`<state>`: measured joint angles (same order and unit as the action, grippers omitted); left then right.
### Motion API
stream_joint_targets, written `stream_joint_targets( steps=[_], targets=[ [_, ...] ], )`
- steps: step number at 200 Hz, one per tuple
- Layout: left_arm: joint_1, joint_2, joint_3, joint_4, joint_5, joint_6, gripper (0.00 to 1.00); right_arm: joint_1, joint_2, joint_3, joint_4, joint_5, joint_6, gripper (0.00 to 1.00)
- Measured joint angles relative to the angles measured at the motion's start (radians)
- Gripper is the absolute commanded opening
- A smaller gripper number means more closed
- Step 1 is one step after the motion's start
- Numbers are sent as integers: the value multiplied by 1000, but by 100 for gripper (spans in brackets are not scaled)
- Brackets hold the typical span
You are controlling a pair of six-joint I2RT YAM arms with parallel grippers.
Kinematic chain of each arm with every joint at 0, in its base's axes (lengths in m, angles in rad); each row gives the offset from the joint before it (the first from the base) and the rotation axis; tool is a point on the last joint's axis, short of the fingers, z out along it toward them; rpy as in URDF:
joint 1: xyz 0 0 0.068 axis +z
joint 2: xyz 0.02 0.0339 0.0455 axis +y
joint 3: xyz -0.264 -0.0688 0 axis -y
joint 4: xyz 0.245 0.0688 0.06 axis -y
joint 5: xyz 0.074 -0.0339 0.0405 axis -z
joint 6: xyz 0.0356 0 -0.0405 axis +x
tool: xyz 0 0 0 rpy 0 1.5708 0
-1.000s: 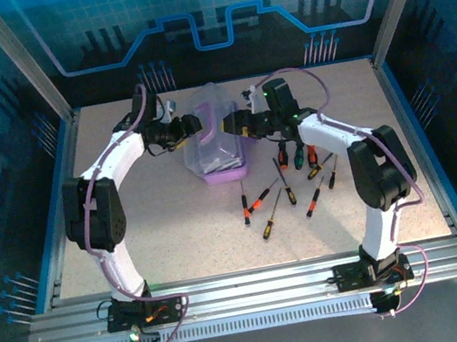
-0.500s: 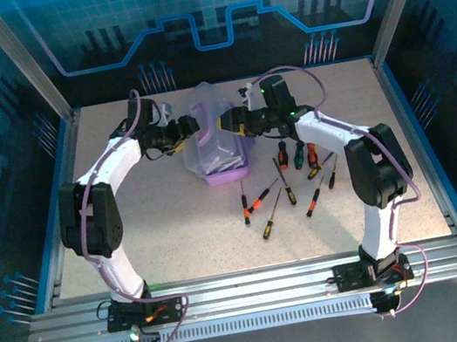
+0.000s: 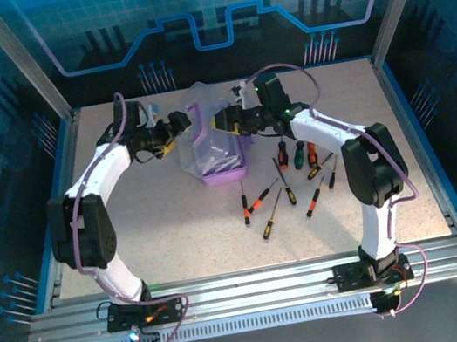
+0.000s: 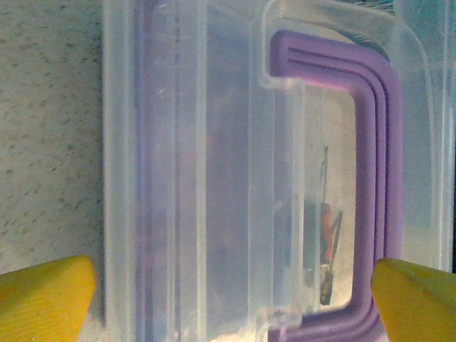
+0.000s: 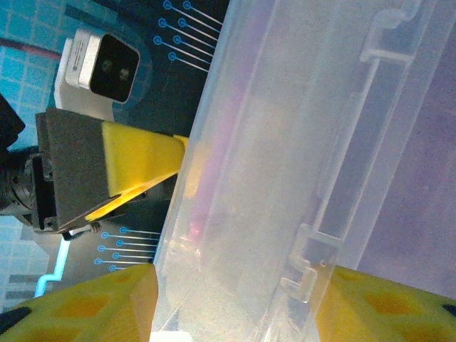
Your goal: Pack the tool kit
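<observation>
The purple case stands mid-table with its clear lid raised. My right gripper is shut on the lid's right edge; the clear lid runs between its yellow fingers and touches both. My left gripper is open at the lid's left side. In the left wrist view its gripper straddles the lid, and the purple handle and two screwdrivers show through the plastic. Several screwdrivers lie loose on the table to the right of the case.
The loose screwdrivers spread from beside the case to under the right forearm. Frame posts and blue walls border the table. The left gripper's yellow finger shows beyond the lid in the right wrist view.
Both grippers have shifted a little to the left. The lid has swung up and leftward with them, and the case has barely moved.
</observation>
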<state>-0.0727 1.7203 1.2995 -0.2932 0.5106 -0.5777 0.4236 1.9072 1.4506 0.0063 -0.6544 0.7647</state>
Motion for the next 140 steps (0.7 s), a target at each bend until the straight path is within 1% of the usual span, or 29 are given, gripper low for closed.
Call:
stream_joint_targets(
  steps=[34, 64, 94, 140],
  targets=[
    [56, -130, -235, 153, 3, -121, 99, 21, 6, 81, -87, 0, -56, 60],
    [91, -142, -380, 312, 34, -224, 99, 37, 13, 142, -142, 0, -92, 60],
    [109, -143, -467, 463, 66, -307, 99, 55, 47, 199, -174, 1, -107, 61],
    [143, -173, -511, 581, 73, -369, 99, 95, 102, 289, -221, 13, -122, 61]
  ],
)
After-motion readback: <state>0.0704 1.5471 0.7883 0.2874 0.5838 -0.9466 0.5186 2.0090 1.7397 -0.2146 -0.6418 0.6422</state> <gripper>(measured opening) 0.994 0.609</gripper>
